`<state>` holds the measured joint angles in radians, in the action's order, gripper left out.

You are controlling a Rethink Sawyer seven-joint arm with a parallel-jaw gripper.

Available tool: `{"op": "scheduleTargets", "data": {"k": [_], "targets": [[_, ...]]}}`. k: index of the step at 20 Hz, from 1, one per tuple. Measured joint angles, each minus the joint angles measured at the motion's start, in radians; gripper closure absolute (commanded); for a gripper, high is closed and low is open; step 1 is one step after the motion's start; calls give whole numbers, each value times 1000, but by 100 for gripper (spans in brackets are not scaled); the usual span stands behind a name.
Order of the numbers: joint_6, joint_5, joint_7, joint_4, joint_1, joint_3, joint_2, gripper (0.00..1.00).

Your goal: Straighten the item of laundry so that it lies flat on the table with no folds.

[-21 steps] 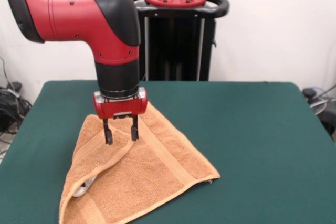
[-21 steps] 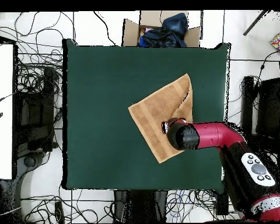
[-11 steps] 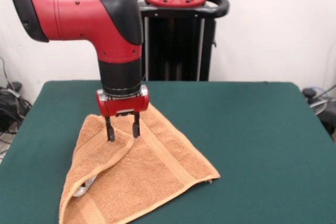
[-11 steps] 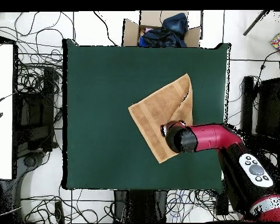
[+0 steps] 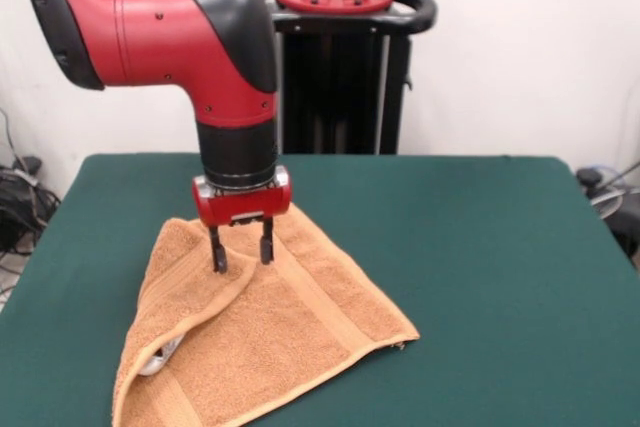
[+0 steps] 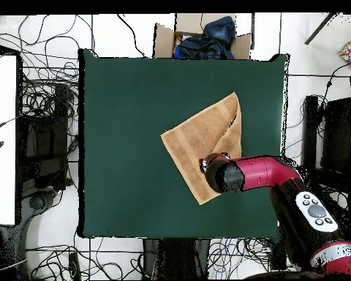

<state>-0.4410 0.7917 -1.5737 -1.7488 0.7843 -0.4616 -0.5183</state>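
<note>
The item of laundry (image 5: 280, 332), an orange-tan towel, lies on the green table (image 5: 480, 247) toward its left front. One side of it is folded over onto itself in a long diagonal flap. A white tag (image 5: 160, 357) peeks out near the front left. My gripper (image 5: 241, 251) hangs open just above the flap's upper end, with nothing between its fingers. In the overhead view the towel (image 6: 200, 135) lies as a tilted shape right of the middle of the table (image 6: 127, 110). There the red arm (image 6: 251, 174) covers its lower right corner and hides the gripper.
A cardboard box (image 6: 197, 36) with dark clothes stands just beyond the table's top edge in the overhead view. Cables cover the floor on all sides. A white desk (image 6: 1, 139) stands at the left. The black pedestal (image 5: 340, 77) rises behind the table.
The gripper has shifted a little to the right in the front view, staying open over the folded flap. The towel has not moved.
</note>
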Motion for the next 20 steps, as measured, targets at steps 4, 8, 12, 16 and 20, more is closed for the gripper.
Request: {"op": "scheduleTargets", "data": {"k": [4, 8, 12, 16, 20], "targets": [[9, 0, 0, 0, -14, 0, 20, 0], [14, 0, 0, -1, -26, 0, 30, 0], [16, 0, 0, -2, -33, 0, 30, 0], [16, 0, 0, -2, -35, 0, 30, 0], [16, 0, 0, -2, -35, 0, 30, 0]]}}
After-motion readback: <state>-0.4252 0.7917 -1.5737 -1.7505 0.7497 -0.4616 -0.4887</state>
